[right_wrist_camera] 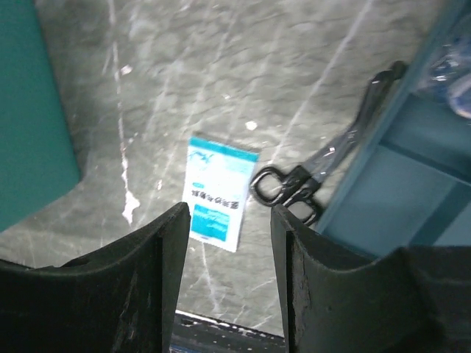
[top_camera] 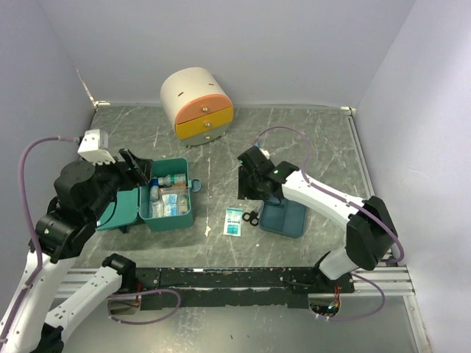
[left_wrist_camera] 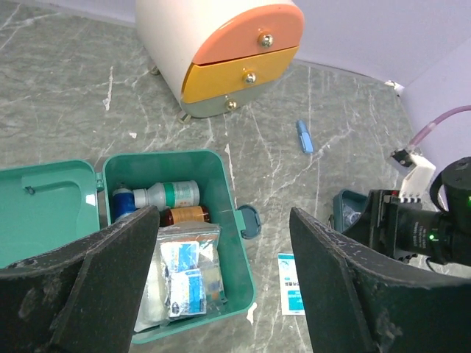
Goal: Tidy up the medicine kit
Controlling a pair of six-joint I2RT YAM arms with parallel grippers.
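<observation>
Table (top_camera: 309, 140): grey marbled top, walled on three sides. Cabinet (top_camera: 195, 99): cream, rounded, orange drawer over yellow, both closed, standing near the back wall. Medicine kit (top_camera: 173, 218): teal box on the left-centre of the table, directly ahead of the left arm and in front of the cabinet. Its lid (top_camera: 121, 209) is swung open and lies to the left of the box, and its front latch points toward the tray. Tray (top_camera: 291, 220): dark blue, divided, right of centre, well apart from the kit and partly hidden under the right arm. Left gripper (left_wrist_camera: 221, 228): hovers above the open kit, jaws spread wide, nothing between them. Right gripper (right_wrist_camera: 228, 220): above the table between kit and tray, jaws parted more narrowly, gripping nothing. Kit contents, left wrist view: a white bottle (left_wrist_camera: 173, 195) with a green band lies on its side along the far wall, an amber bottle (left_wrist_camera: 188, 215) lies just beside it, and clear-wrapped packets (left_wrist_camera: 184, 279) with blue print fill the near half (count not readable). Sachet (top_camera: 234, 221): white and blue, flat on the table between kit and tray, closer to the tray. Scissors (right_wrist_camera: 294, 184): black finger loops just beside the sachet's edge, blades running up against the tray's rim. Small blue stick (left_wrist_camera: 304, 137): lies on the table right of the cabinet, apart from everything else.
</observation>
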